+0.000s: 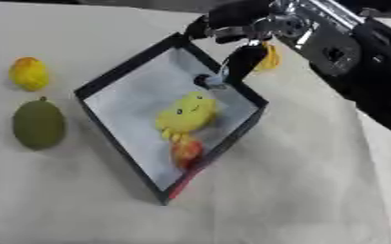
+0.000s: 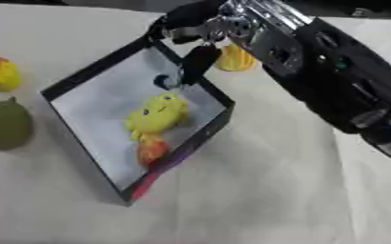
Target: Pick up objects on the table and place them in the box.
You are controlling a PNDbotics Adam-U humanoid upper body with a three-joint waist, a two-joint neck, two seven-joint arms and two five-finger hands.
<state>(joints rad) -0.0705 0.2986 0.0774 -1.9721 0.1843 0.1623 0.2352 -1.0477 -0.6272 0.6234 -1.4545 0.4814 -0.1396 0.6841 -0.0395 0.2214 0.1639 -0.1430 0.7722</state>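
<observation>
A black box with a pale grey floor lies askew in the middle of the table. Inside it are a yellow plush toy with a face and an orange-red piece just below it. My right hand comes in from the upper right and hangs over the box's far right wall. A small dark blue thing shows at its lower end, above the box floor. A yellow object lies on the table just beyond the box, partly behind the hand. The left hand is out of sight.
Left of the box, a yellow fruit and a green oval fruit lie on the white cloth. My black and silver right arm crosses the upper right corner.
</observation>
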